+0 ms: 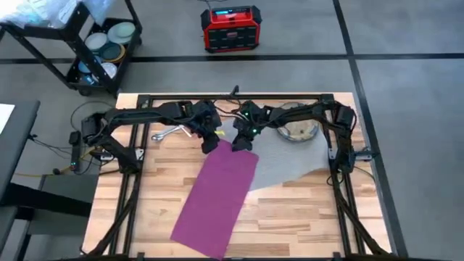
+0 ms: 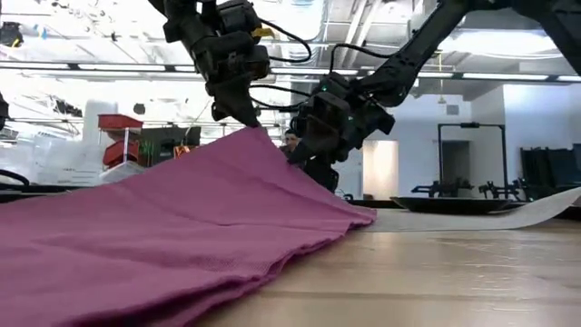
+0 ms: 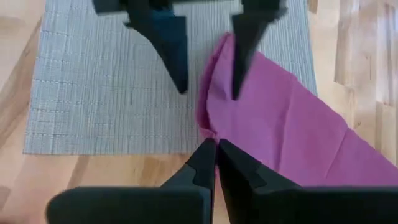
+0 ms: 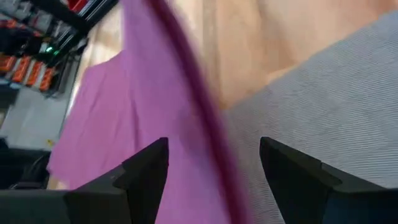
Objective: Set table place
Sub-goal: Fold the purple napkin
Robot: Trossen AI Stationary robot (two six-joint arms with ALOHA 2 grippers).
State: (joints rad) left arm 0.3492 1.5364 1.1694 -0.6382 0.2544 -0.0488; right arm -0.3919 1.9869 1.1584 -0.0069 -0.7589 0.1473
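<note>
Over mat [image 1: 290,163] at bench [image 1: 319,217] centre: left gripper [image 3: 216,147] fingers pinching magenta napkin [image 1: 217,196] corner, lifted. Right gripper [image 4: 214,162] fingers spread astride raised edge. Napkin soft, limp, light; best taken at corners.

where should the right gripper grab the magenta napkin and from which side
At the raised far edge of the magenta cloth napkin, beside the corner the left gripper pinches shut. That edge stands lifted off the grey ribbed mat, so the open right gripper can probably close on it from above, straddling the fold.

Cutlery [image 1: 168,133] partly behind left arm
</note>
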